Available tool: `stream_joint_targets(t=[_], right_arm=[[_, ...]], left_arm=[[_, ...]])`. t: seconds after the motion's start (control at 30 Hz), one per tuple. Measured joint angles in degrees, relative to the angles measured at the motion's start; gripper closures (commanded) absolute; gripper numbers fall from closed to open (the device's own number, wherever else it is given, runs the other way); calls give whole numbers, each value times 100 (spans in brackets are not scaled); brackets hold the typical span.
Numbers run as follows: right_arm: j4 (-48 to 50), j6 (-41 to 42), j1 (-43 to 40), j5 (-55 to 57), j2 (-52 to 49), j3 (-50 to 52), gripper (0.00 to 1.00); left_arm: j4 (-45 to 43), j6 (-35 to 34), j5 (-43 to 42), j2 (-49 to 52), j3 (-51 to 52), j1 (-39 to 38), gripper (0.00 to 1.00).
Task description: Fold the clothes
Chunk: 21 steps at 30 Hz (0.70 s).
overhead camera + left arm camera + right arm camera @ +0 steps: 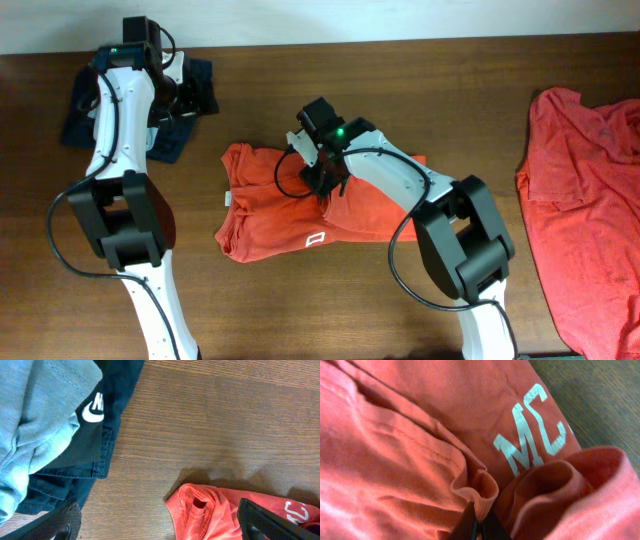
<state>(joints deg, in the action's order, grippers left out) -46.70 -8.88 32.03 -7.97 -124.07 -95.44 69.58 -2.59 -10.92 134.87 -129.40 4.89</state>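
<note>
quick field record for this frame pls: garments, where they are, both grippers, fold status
center T-shirt: orange-red, bunched mid-table, white lettering showing
second T-shirt: orange-red, spread loosely at the right edge, no gripper on it
dark garment: navy, white logo, far left, light blue fabric overlapping it
left gripper: open, empty, over the table near the dark garment
right gripper: shut, pinching a fold of the center T-shirt
fold status: not finished

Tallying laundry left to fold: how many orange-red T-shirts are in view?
2. The middle T-shirt lies bunched mid-table, pinched by the right claw; the right-edge T-shirt sprawls partly out of view, possibly hiding more.
</note>
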Motion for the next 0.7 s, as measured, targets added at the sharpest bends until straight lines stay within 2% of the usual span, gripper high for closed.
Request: stream_joint_targets(t=[0.23,0.3,0.4,0.43,0.67,0.7], right_arm=[[-240,144,0,24,140,-11,96],[-282,146,0,24,140,-13,84],[-315,168,0,39,140,-13,74],[-326,173,0,46,140,-13,68],[-254,184,0,52,140,-22,53],[-264,168,0,59,140,-55,48]], left_arm=[[0,0,0,0,0,0,1],[0,0,0,0,0,0,1],[0,0,0,0,0,0,1],[0,0,0,0,0,0,1],[0,0,0,0,0,0,1],[0,-2,0,0,0,0,1]])
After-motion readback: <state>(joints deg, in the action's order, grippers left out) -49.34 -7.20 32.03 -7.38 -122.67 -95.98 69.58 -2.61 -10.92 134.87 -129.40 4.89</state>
